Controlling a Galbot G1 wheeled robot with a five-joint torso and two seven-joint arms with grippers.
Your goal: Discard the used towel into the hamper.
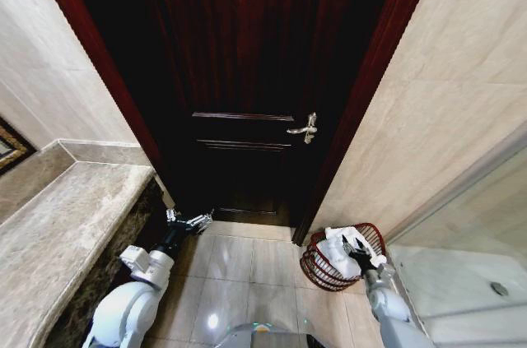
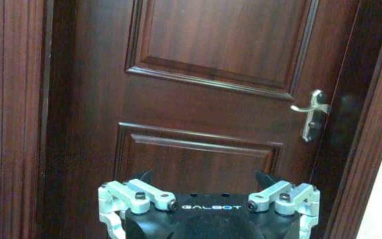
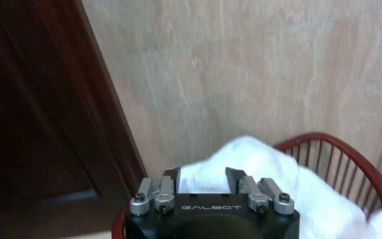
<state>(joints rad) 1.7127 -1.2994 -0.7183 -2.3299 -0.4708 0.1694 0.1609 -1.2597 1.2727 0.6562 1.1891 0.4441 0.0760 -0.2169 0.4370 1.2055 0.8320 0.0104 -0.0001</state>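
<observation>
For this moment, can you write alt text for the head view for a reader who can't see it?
The right gripper reaches into the wire hamper, where a white towel lies, on the tiled floor beside a dark wooden door. The left gripper hovers open near the door's base, next to a marble counter.

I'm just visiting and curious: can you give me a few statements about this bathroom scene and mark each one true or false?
1. The white towel lies in the hamper. True.
2. The hamper stands on the marble counter. False: it stands on the floor by the wall.
3. The right gripper is over the hamper. True.
4. The left gripper holds the door handle. False: it is open, apart from the handle.
5. The dark door is wide open. False: it looks closed.
</observation>
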